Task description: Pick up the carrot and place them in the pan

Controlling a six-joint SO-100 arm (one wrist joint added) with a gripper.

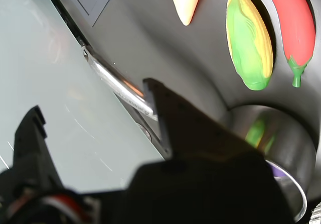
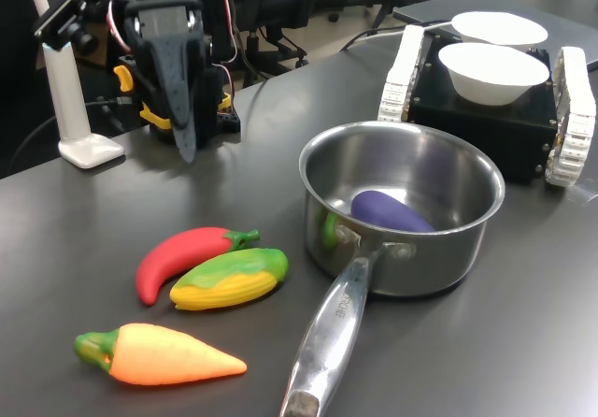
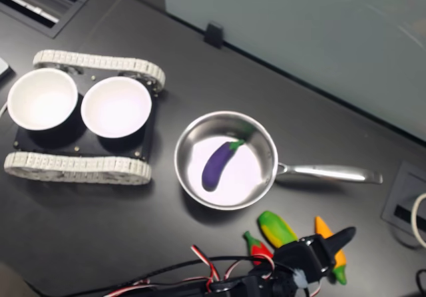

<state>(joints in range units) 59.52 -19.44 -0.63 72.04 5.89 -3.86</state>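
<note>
The carrot (image 2: pixel 168 356) lies on the dark table near the front edge in the first exterior view, green stem end to the first exterior view's left. Only its pointed tip (image 1: pixel 185 3) shows in the wrist view. The steel pan (image 2: pixel 439 258) stands to its right, with its long handle (image 2: pixel 327 333) pointing toward the front and a purple eggplant (image 2: pixel 392 211) inside. My gripper (image 2: pixel 187 146) hangs open above the table, well behind the carrot, holding nothing. In the second exterior view the gripper (image 3: pixel 336 244) partly covers the carrot (image 3: pixel 324 228).
A red chili (image 2: pixel 182 258) and a yellow-green corn (image 2: pixel 234 277) lie between the carrot and my gripper. Two white bowls (image 2: pixel 491 71) sit on a black tracked base behind the pan. A white stand (image 2: pixel 84 146) is at the first exterior view's far left.
</note>
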